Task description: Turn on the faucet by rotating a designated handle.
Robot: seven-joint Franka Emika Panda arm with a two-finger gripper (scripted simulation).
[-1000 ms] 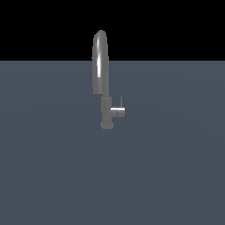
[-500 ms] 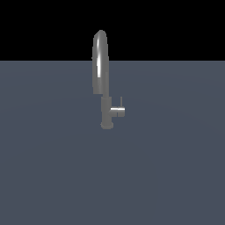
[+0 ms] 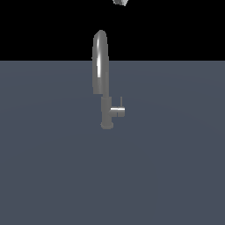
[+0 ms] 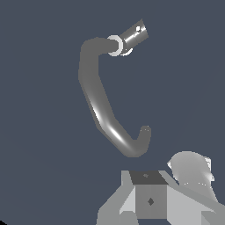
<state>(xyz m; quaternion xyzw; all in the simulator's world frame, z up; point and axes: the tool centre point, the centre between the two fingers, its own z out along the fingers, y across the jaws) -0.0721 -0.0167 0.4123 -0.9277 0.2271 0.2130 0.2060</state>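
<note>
Flat slate-blue floor (image 3: 167, 176) filled near and middle ground; plain black backdrop (image 3: 176, 30) lay beyond far edge.

Only a pale corner of the arm (image 3: 119, 1) shows, cut by the exterior view's top edge. In the wrist view the gripper (image 4: 151, 200) is cropped, fingertips in view; the handle's (image 4: 134, 37) lever is too small to tell.

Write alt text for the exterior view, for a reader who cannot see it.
A tall grey metal faucet stands on a flat dark blue-grey surface, with a short handle sticking out toward the exterior view's right. A small pale part of the robot shows at the top edge.
</note>
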